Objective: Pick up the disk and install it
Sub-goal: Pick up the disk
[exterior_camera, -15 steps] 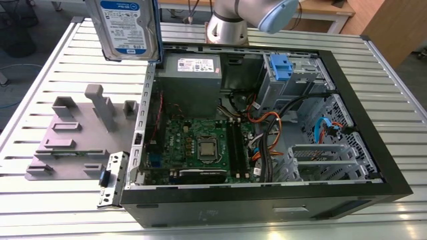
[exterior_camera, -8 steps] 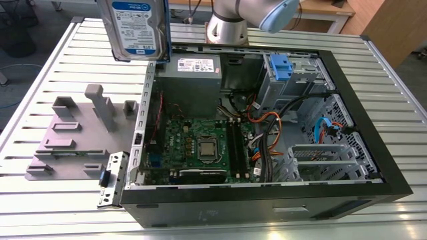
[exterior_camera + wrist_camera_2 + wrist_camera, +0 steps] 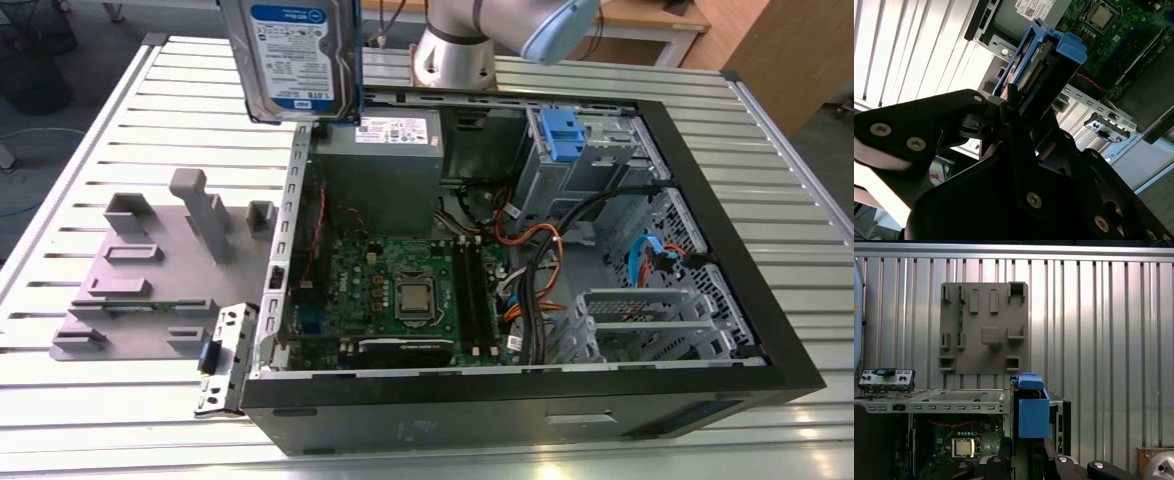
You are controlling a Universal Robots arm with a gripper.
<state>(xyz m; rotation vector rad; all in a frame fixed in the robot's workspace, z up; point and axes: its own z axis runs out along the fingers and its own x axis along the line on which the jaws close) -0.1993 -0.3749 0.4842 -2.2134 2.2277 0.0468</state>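
Note:
The disk (image 3: pixel 296 55), a silver drive with a blue-and-white label, hangs upright in the air above the back corner of the open computer case (image 3: pixel 534 395), on the exterior view's left. In the second wrist view my black gripper (image 3: pixel 1019 105) is shut on the disk (image 3: pixel 1044 65), its blue rails and blue handle end pointing away from the fingers. The first wrist view shows the blue handle end of the disk (image 3: pixel 1033 412) sticking out past the gripper (image 3: pixel 1021 460), above the case edge.
Inside the case are the grey power-supply box (image 3: pixel 380 150), the motherboard (image 3: pixel 400 290), loose cables, a blue latch on a metal cage (image 3: pixel 561 135) and a silver drive cage (image 3: pixel 654 320). A grey fixture plate (image 3: pixel 147 270) lies on the slatted table. The arm base (image 3: pixel 461 45) stands behind the case.

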